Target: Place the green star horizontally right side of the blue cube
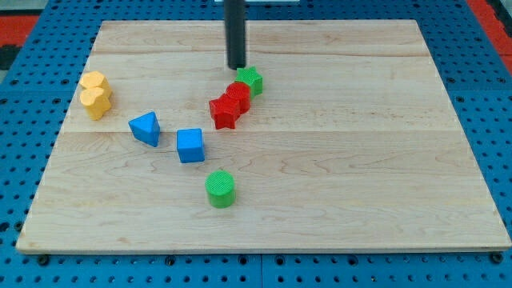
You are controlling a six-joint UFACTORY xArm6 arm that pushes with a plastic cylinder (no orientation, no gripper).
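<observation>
The green star (251, 79) lies near the board's upper middle, touching a red block (238, 94) below and left of it. The blue cube (190, 146) sits lower and to the left, around the board's middle left. My tip (237, 67) stands just above and left of the green star, close to it or touching it. The rod comes down from the view's top.
A red star (225, 112) touches the red block's lower left. A blue triangle (146, 127) lies left of the blue cube. A green cylinder (221, 189) sits below the cube. Two yellow blocks (95, 94) lie at the left. The wooden board (384, 176) rests on blue pegboard.
</observation>
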